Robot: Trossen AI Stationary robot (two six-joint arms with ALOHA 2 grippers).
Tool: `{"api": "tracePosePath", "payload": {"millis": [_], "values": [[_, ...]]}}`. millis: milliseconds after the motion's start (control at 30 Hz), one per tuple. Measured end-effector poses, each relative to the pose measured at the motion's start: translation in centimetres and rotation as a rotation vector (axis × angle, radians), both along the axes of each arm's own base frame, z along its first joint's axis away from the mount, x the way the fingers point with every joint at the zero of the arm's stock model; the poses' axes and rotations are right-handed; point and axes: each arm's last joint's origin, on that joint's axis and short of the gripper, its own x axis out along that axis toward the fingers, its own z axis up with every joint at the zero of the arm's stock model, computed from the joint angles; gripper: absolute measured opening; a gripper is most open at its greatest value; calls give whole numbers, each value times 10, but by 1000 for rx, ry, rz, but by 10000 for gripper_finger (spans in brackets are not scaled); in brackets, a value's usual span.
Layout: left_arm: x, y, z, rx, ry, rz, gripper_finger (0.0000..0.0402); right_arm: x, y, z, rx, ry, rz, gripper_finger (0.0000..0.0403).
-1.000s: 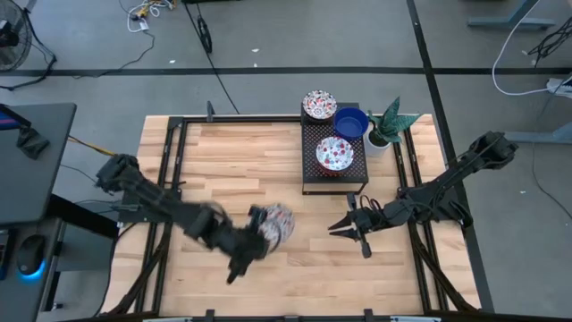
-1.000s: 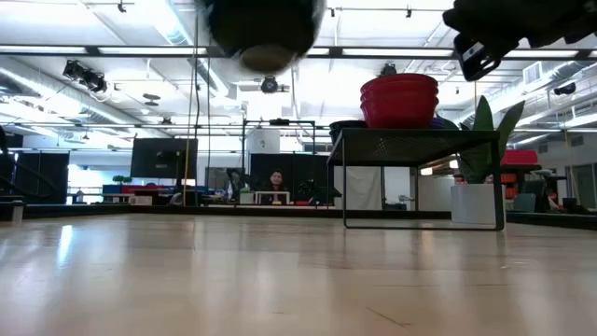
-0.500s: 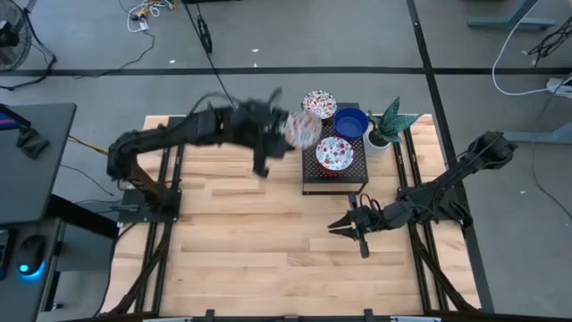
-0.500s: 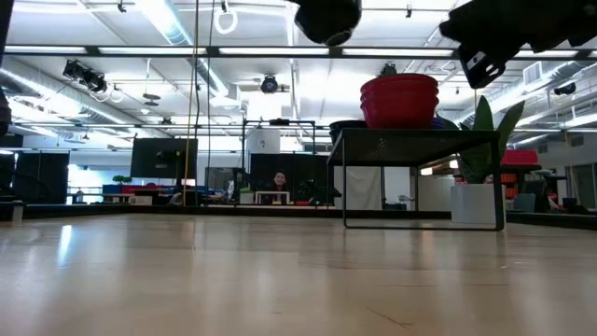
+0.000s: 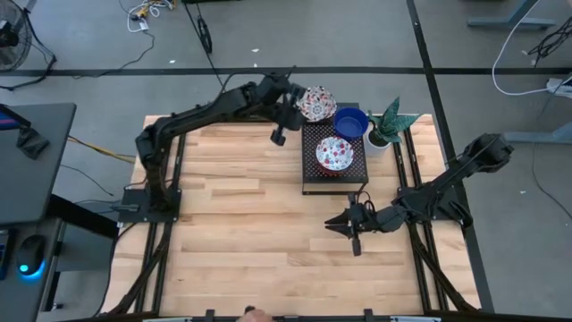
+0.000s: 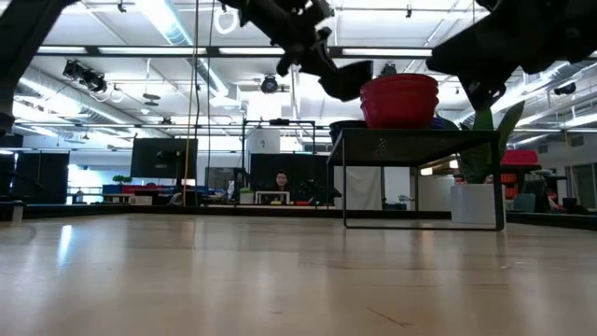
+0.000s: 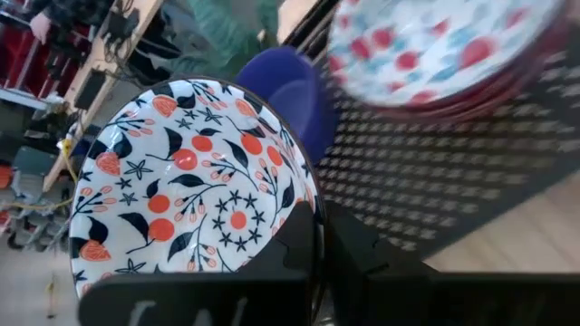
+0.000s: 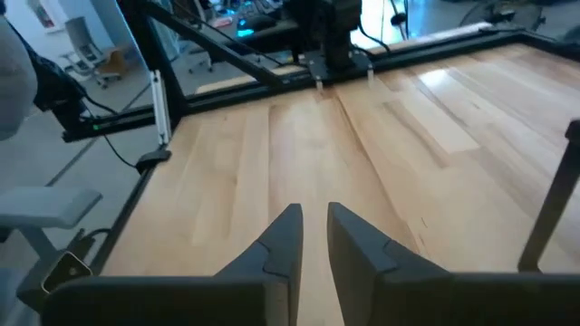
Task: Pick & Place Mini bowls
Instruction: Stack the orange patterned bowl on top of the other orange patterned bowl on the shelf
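My left gripper [image 5: 302, 107] is shut on a white mini bowl with a red-and-blue floral pattern [image 5: 319, 103], held over the far left corner of the black mesh rack [image 5: 335, 182]. On the rack rest a blue bowl [image 5: 350, 122] and another floral bowl [image 5: 334, 154]. In the low view, red-sided bowls [image 6: 399, 98] sit stacked on the rack top. My right gripper [image 5: 344, 224] hovers over the table near the rack's front, its fingers [image 8: 294, 237] a narrow gap apart with nothing between them. My left gripper pinches the floral bowl's rim [image 7: 311, 210], with one finger over the patterned inside and the other [image 7: 355, 246] on the outer wall. The fingers reach in from the table's left side, slanting downward. The bowl is lifted clear above the rack, its opening facing up.
A small potted plant [image 5: 386, 125] stands just right of the rack at the far right. Bare wooden tabletop [image 5: 241, 206] stretches left of and in front of the rack. Black frame rails [image 5: 170, 134] run along the table's sides.
My left gripper has swung the floral bowl from the middle near part of the table toward the far edge and right. It rose a little and rolled its wrist on the way. The bowl now hangs over the rack's far left corner.
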Motion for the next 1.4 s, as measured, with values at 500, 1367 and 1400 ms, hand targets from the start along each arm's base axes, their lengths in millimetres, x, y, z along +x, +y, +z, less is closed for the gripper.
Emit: {"api": "tracePosePath", "payload": {"millis": [500, 1367, 1400], "values": [[23, 42, -29, 29, 28, 87, 22, 2, 2, -5, 23, 10, -9, 58], [28, 59, -42, 45, 7, 124, 38, 1, 3, -5, 33, 17, -4, 58], [28, 59, -42, 45, 6, 124, 38, 1, 3, -5, 33, 17, -4, 58]]}}
